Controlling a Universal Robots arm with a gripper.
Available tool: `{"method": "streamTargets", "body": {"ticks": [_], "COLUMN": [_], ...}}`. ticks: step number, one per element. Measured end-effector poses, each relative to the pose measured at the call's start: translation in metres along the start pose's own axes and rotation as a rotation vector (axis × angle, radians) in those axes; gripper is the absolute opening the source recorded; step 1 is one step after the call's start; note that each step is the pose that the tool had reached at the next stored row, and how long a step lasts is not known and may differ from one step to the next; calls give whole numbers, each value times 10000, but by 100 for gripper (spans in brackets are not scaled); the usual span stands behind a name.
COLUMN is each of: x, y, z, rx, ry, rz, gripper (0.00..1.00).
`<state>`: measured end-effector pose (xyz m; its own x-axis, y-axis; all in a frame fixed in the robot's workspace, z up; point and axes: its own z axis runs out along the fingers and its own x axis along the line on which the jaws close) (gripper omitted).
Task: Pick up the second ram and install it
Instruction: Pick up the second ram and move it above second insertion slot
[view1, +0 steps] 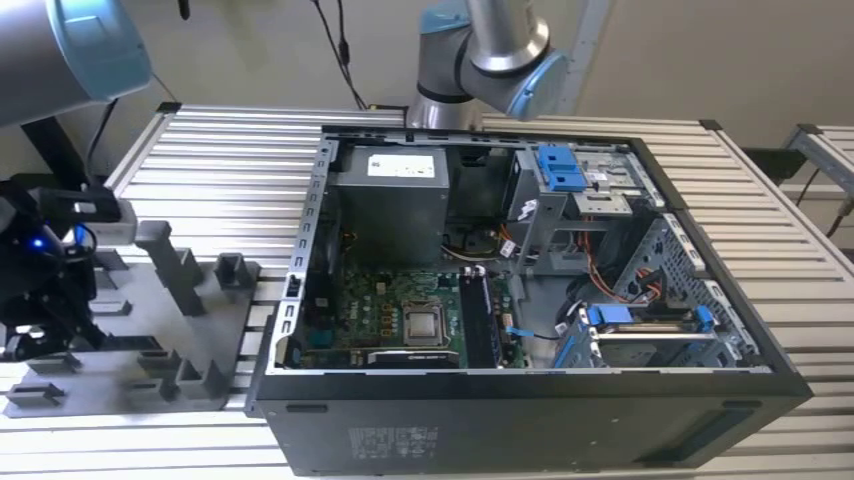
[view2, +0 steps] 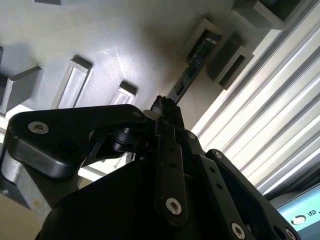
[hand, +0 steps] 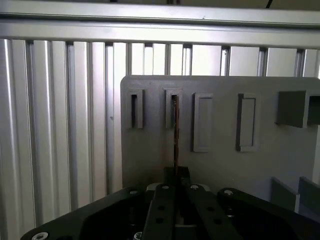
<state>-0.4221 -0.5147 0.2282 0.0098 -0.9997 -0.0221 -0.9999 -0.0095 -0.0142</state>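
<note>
1. Second ram (view2: 194, 64): slim dark circuit stick, held on edge just above the pockets of the grey tray (hand: 150, 145). It ran straight out on both sides of the fingertips, with its middle between them and its ends clear of the pockets. Already lifted, to my eye.
2. Gripper (hand: 176, 173): black, two-fingered. The fingers were drawn together, pinching the stick around its middle, as both wrist views showed. The hold was around mid-length, not at one end.
3. Grey tray: flat plastic with a row of upright pockets and several posts. It rested on the slatted aluminium table (view1: 227, 150), directly beneath the gripper.
4. Computer case (view1: 694, 400): open, standing well away from the gripper across the table. A green motherboard (view1: 380, 310) with a square silver chip (view1: 424, 324) lay on its floor.
5. Hazard, as I judged it: held around the middle, the stick could still pivot in the fingers and reach the board tilted.
6. Hazard: a sideways move this low could knock the stick against the pocket walls. That could drag the tray along or loosen the grip.
7. Hazard: cables and metal brackets crowded the case near the board, so a skewed stick might catch on them on the way in.
</note>
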Motion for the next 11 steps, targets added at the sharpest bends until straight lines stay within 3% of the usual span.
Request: {"method": "streamTargets", "body": {"ticks": [11], "x": [-3], "y": [-2], "z": [-115], "rx": [1], "ry": [0], "rz": [12], "gripper": [14]}}
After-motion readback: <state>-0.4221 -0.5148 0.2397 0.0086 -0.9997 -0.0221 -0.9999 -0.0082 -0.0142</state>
